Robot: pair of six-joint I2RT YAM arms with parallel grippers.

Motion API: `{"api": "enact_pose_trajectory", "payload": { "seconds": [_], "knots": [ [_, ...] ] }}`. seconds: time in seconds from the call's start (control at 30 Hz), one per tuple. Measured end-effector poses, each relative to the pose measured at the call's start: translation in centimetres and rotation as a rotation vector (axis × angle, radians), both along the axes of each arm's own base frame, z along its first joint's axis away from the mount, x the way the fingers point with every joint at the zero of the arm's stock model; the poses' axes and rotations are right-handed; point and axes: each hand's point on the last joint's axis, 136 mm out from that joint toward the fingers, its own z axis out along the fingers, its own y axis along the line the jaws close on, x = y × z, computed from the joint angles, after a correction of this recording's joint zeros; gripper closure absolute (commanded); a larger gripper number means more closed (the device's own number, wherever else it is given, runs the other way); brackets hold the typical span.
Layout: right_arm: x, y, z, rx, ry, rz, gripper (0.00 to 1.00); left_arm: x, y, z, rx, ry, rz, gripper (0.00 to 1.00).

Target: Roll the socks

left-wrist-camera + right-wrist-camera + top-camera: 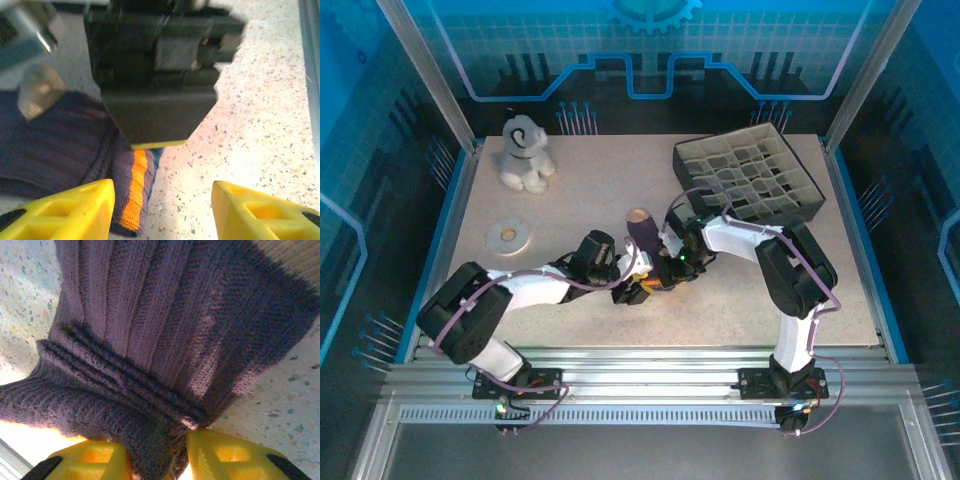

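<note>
The purple socks (642,238) lie bunched at the table's middle, a tan toe (638,215) pointing toward the back. My right gripper (157,460) is shut on a fold of the ribbed purple knit (165,340), its yellow fingertips (230,455) pinching the fabric. In the top view that gripper (667,263) sits right at the socks' near end. My left gripper (162,210) is open, the orange-banded cuff (134,192) lying just inside its left finger (60,210) and bare table by the right finger. The right gripper's black body (160,75) hangs over the cuff. A navy toe is hidden.
A grey plush toy (525,152) sits at the back left, and a white ring (508,236) lies in front of it. A dark divided tray (748,178) stands at the back right. Both arms meet at the table's middle.
</note>
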Motion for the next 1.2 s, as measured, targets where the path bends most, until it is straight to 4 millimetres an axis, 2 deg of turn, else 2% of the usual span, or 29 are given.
{"api": "enact_pose_trajectory", "payload": {
  "seconds": [0.2, 0.33, 0.5, 0.8, 1.2],
  "knots": [
    [0.0, 0.0, -0.1, -0.003, 0.006, 0.003, 0.69, -0.9, 0.3, 4.1, -0.034, -0.209, -0.074, 0.46],
    [0.0, 0.0, -0.1, -0.005, 0.010, 0.007, 0.70, -2.1, -0.2, 4.8, 0.012, -0.348, -0.151, 0.47],
    [-0.2, 0.0, -0.2, -0.008, 0.021, 0.011, 0.70, -3.1, -0.8, 3.0, 0.165, -0.507, -0.254, 0.48],
    [-0.2, 0.0, -0.2, -0.009, 0.033, 0.011, 0.70, -1.3, 0.2, -2.3, 0.398, -0.568, -0.324, 0.65],
    [-0.2, 0.0, -0.2, -0.002, 0.043, 0.016, 0.70, 0.1, 0.0, -4.7, 0.490, -0.584, -0.349, 0.66]
  ]
}}
